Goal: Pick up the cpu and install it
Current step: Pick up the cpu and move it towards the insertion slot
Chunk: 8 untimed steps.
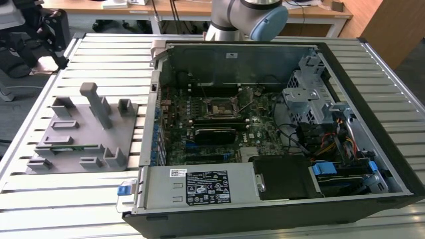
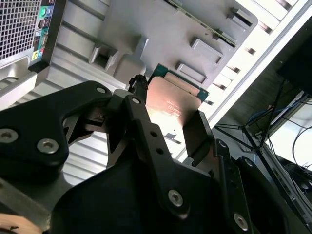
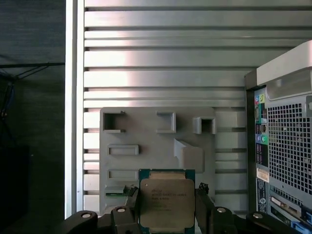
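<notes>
The fingers (image 2: 195, 132) grip the cpu (image 2: 170, 105) by two opposite edges, squeezed between them, over the grey tray (image 3: 146, 127).

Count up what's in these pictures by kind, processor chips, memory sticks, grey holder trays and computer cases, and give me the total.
cpu: 1
memory stick: 1
grey holder tray: 1
computer case: 1
Total: 4

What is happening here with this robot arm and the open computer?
The robot arm's claw is shut on the cpu, a small square chip, and holds it over the grey tray on the slatted table. The open computer case stands beside the tray; the chip is not yet in it.
</notes>
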Available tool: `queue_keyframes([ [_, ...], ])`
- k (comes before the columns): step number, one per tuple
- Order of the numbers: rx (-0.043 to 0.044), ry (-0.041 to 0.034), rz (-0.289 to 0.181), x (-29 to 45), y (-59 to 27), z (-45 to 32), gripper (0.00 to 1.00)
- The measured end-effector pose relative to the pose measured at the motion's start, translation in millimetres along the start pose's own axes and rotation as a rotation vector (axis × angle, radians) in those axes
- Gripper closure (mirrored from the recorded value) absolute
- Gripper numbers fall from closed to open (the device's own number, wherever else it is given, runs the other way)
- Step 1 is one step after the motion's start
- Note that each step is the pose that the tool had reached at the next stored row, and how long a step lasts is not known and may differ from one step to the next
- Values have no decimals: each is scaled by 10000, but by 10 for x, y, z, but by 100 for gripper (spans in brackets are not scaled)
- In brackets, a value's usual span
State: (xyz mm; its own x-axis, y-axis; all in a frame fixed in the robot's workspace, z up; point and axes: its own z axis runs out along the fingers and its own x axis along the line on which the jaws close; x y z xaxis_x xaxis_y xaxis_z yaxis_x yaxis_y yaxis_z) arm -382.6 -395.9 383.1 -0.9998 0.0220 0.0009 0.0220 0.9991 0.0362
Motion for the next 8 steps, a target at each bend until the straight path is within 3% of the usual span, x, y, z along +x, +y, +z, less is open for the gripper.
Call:
queue_keyframes([
  [4,0,3,0,-111,2,-4,46],
  [8,0,4,-1,-160,3,-4,46],
])
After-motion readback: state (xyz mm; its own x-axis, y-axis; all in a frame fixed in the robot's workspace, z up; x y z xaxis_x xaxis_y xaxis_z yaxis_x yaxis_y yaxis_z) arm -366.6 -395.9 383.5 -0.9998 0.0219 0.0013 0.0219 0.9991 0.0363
